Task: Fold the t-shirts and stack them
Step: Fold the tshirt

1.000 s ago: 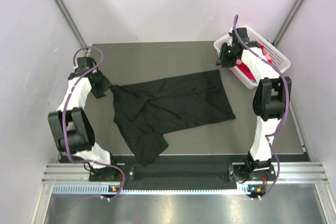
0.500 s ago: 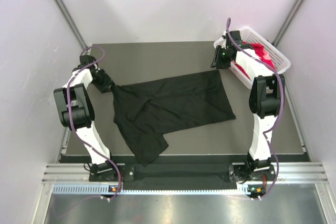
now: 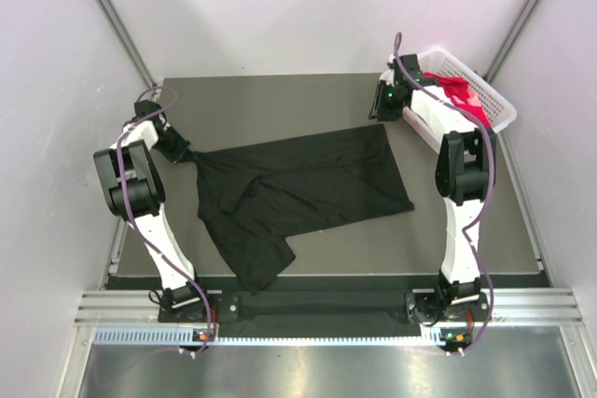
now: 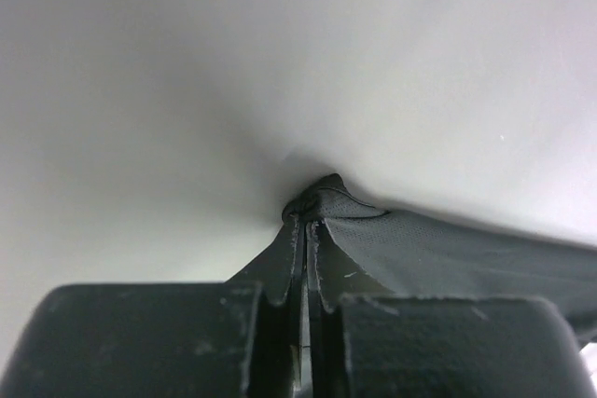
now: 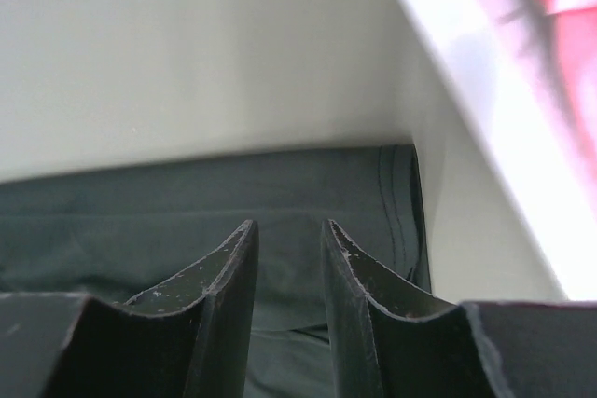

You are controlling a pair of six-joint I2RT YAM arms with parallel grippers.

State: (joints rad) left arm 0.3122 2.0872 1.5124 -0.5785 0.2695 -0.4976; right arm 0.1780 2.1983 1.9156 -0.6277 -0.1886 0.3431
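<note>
Black t-shirt (image 3: 298, 184) lies spread on the table (image 3: 270, 98); the left gripper (image 3: 183, 152) is clamped on it and the right gripper (image 3: 377, 111) is part open.
The shirt is soft, matte fabric lying mostly flat, with diagonal creases and one rumpled lobe trailing toward the near edge. In the left wrist view the dark fingers are pressed together on a small puckered peak of cloth at the shirt's left edge, and the fabric draws taut away to the right. The right gripper's curved, scuffed fingers (image 5: 343, 258) stand apart with nothing between them, above the shirt's far right corner, where a stitched hem shows. A crumpled red t-shirt (image 3: 455, 89) sits in the white lattice plastic basket (image 3: 496, 115) at the table's far right corner.
</note>
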